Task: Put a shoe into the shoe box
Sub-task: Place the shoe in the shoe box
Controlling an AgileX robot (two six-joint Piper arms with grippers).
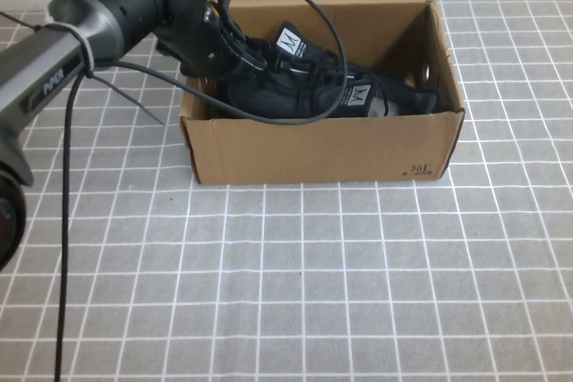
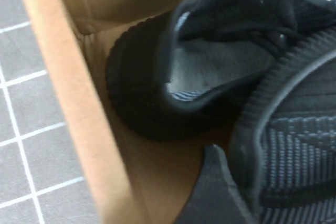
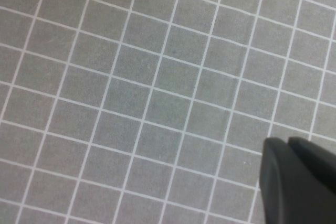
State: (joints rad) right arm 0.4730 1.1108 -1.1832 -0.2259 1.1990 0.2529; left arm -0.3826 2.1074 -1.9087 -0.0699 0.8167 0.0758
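The brown cardboard shoe box point(image 1: 313, 145) stands open at the table's far middle, its lid flap up at the back. Two black knit sneakers lie inside it. My left gripper point(image 1: 240, 58) is down in the box's left end, part open at the nearer shoe point(image 1: 295, 96); in the left wrist view one finger point(image 2: 215, 192) presses against that shoe's knit side point(image 2: 294, 150), and the other finger is hidden. The pair-mate's heel and opening point(image 2: 205, 72) lie against the box wall point(image 2: 68, 93). My right gripper point(image 3: 299, 182) is shut and empty above bare table, outside the high view.
The table wears a grey cloth with a white grid point(image 1: 313, 292). The left arm's black cable point(image 1: 295, 114) loops over the shoes and the box's front wall. The box's right end holds one shoe's heel point(image 1: 421, 96).
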